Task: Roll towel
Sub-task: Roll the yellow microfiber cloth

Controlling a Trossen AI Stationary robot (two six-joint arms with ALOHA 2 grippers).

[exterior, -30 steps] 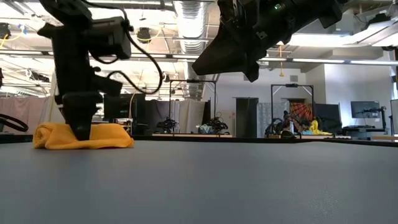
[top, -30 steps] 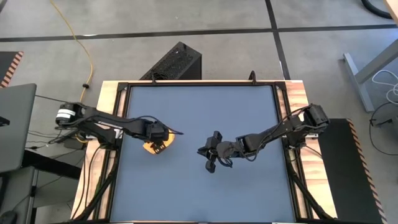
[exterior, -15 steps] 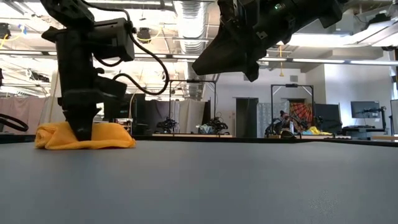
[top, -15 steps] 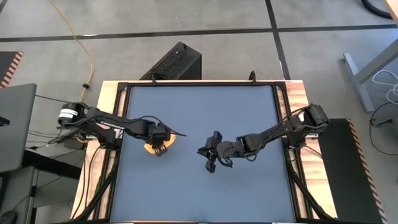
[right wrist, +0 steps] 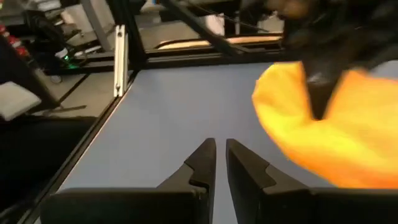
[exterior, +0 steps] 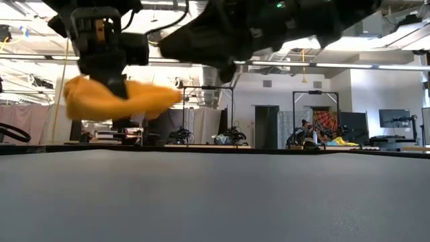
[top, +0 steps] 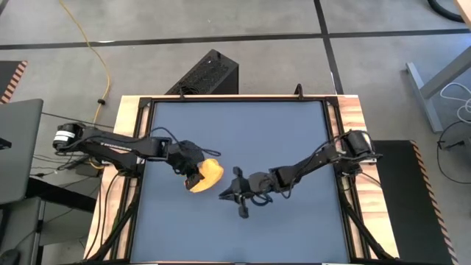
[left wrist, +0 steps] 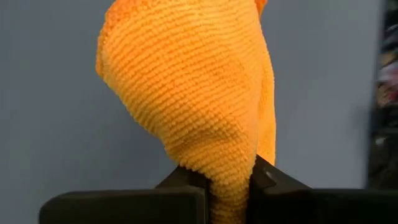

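The bright yellow towel [top: 209,175] is bunched into a lump and hangs in the air left of the table's middle, well above the tabletop in the low view [exterior: 148,98]. My left gripper [top: 193,172] is shut on it. My right gripper [top: 229,193] hovers just to the towel's right and a little nearer the front edge. In its own wrist view the gripper's [right wrist: 221,152] fingers stand a narrow gap apart with nothing between them, and the towel [right wrist: 336,143] is off to the right of them. My left gripper pinches a bunched, several-layered part of the towel [left wrist: 227,177] between its two fingers. The fingers [exterior: 118,86] come from above, pointing down. The towel is lifted clear of the table. It bulges out past the fingertips and sticks out to both sides of them.
The blue-grey table mat [top: 243,132] lies bare around both grippers, inside a black and wooden frame [top: 140,110]. A black box [top: 207,73] stands on the floor beyond the far edge. My two arms are close together at mid-table.
My left gripper has taken hold of the towel and lifted it off the table, carrying it a little toward the right and near edges. The towel, which lay bunched on the mat, now hangs clear. My right gripper has moved left toward the towel.
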